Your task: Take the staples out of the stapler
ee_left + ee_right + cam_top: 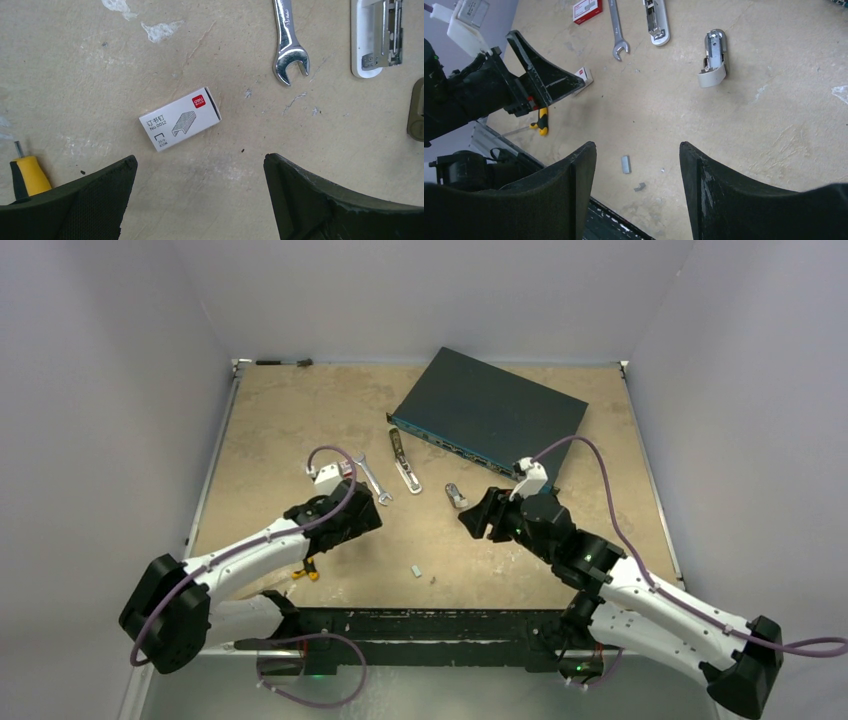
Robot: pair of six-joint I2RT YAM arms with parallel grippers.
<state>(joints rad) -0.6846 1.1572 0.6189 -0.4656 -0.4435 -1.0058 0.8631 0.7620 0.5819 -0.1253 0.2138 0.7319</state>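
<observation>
My left hand [200, 159] hangs with its fingers spread wide and empty over a white staple box [180, 118] that lies flat on the desk [100, 75]. My right hand [638, 145] is parted too, with nothing between its fingers, and hovers off to the right of a small grey block [625, 164]. The stapler [408, 478] lies opened out mid-desk, apart from both hands, with its metal channel facing up, near the silver wrench [289, 45]. A short pale piece with a metal insert [713, 57] lies on its other side. A yellow-handled screwdriver [30, 175] sits by my left fingers
</observation>
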